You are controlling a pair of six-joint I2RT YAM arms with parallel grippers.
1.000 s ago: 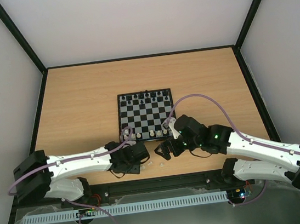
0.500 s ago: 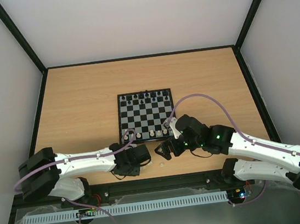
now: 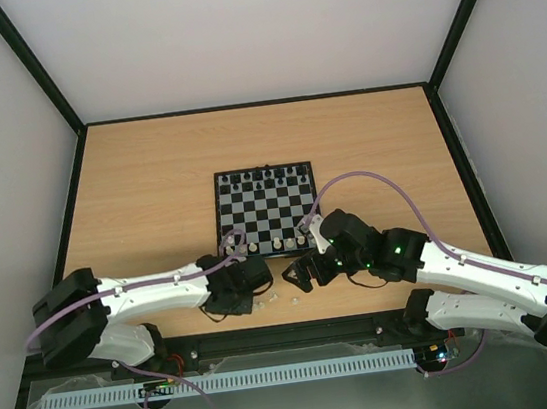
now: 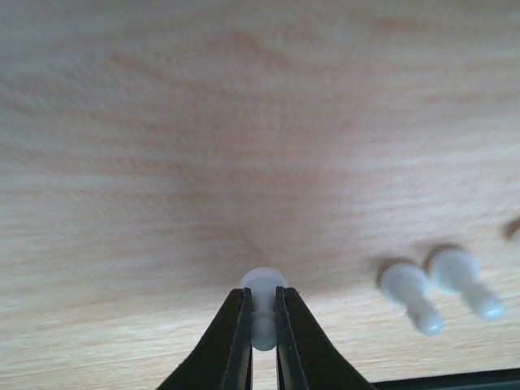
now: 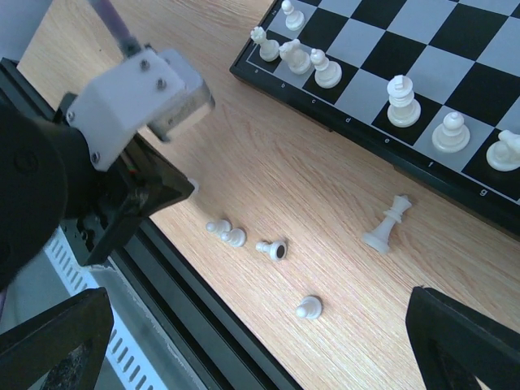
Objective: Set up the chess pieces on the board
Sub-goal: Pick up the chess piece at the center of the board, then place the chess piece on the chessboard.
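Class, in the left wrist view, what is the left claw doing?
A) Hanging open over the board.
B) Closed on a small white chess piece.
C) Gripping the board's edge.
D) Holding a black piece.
B: the left claw is shut on a white chess piece, with only the wooden table behind it.

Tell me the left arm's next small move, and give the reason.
Probably lift straight up a little. The left gripper is shut on a white pawn that is down at the table, and two loose pawns lie close beside it. A clean rise should clear them before carrying it toward the board.
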